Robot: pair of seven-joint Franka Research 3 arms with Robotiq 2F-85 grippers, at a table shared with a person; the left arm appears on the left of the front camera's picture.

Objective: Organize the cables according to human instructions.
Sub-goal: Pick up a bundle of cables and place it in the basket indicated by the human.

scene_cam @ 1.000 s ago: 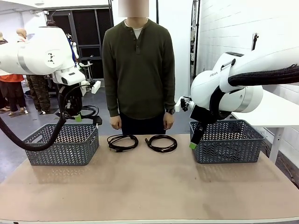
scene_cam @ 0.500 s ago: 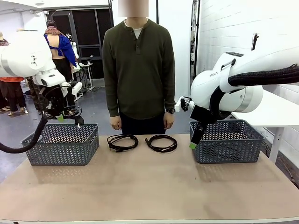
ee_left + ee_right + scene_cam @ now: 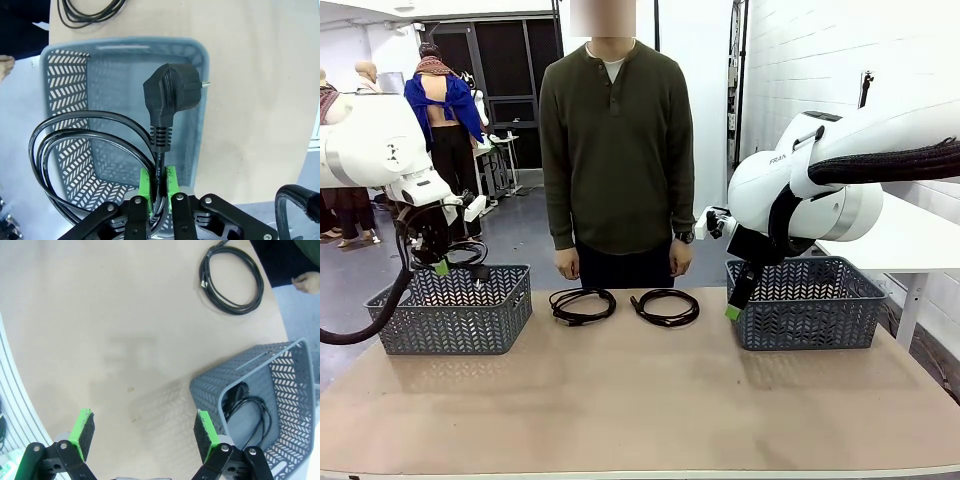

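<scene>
Fingers of your left gripper (image 3: pixel 157 174) are clamped tight on the cord just below the plug of a thin black coiled power cable (image 3: pixel 161 100), which hangs over the grey herringbone plastic basket (image 3: pixel 450 318) at the desk's (image 3: pixel 640 400) nine o'clock. Your right gripper (image 3: pixel 144 421) has its fingers spread wide and holds nothing, beside the matching grey basket (image 3: pixel 810 312) at three o'clock, where another black cable (image 3: pixel 250 415) lies inside. Toward twelve o'clock, in front of the person, a black coil (image 3: pixel 583 304) and a second black coil (image 3: pixel 666 306) lie side by side on the desk.
</scene>
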